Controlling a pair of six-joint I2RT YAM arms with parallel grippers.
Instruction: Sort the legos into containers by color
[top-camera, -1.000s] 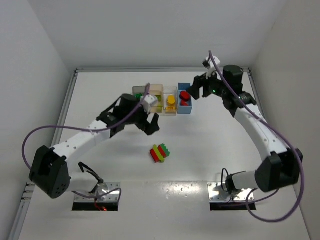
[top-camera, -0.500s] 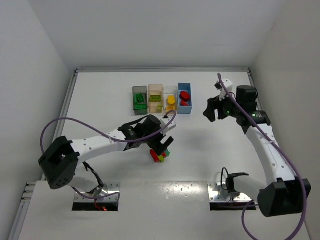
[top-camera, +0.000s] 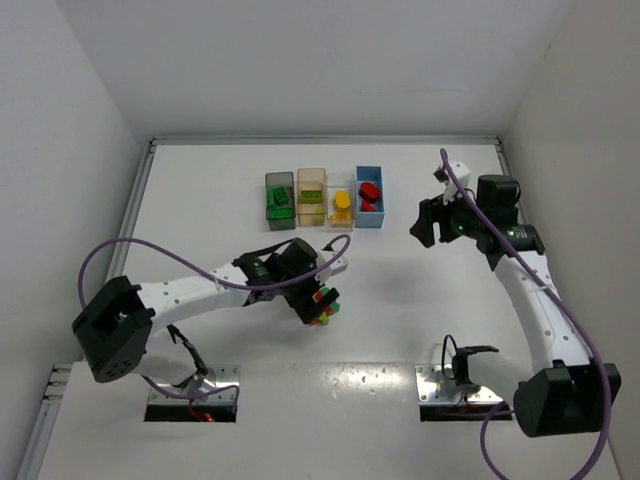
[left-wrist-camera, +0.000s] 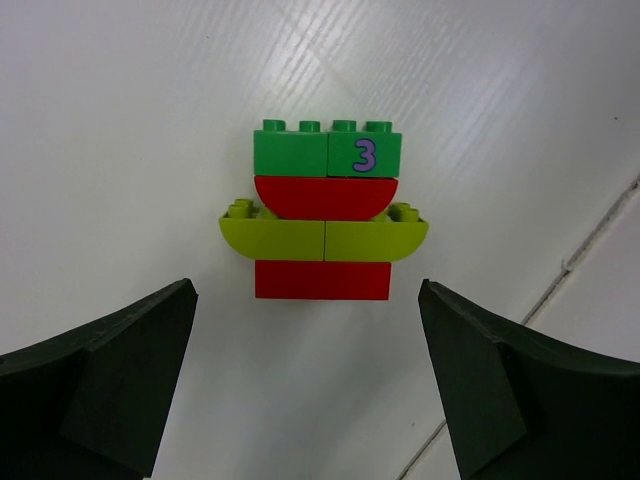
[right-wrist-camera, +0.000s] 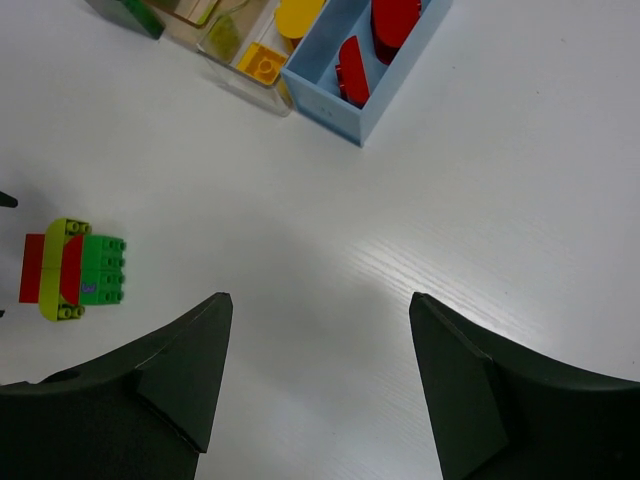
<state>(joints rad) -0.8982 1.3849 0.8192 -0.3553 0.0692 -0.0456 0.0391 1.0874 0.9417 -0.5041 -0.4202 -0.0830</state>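
Near the front middle of the white table (top-camera: 200, 190) lies a stack of studded plastic bricks (left-wrist-camera: 322, 212) on its side: a dark green brick marked with a 3 (left-wrist-camera: 327, 152), a red curved piece (left-wrist-camera: 322, 195), a wider lime green curved piece (left-wrist-camera: 322, 238) and a flat red brick (left-wrist-camera: 322, 279), all pressed together. The left tool (left-wrist-camera: 305, 300) hangs right over it with its jaws spread wide, one on either side and not touching, so it holds nothing. The right tool (right-wrist-camera: 320, 305) is also parted and empty, over bare table well to the right of the bins.

At the far side stands a row of four small open bins: the dark grey bin (top-camera: 280, 177) with dark green, the tan bin (top-camera: 312, 172) with lime, the clear bin (top-camera: 341, 226) with yellow and the blue bin (right-wrist-camera: 330, 100) with red.

The main hazard, as I judge it, is that this stack mixes three colours. Lifted whole and dropped into any bin, it would be sorted wrongly. The lime piece juts out past the rest, so closing jaws would likely meet it first and could twist the stack, skid it across the smooth table or pop one layer loose. Pulling it apart probably needs both tools.
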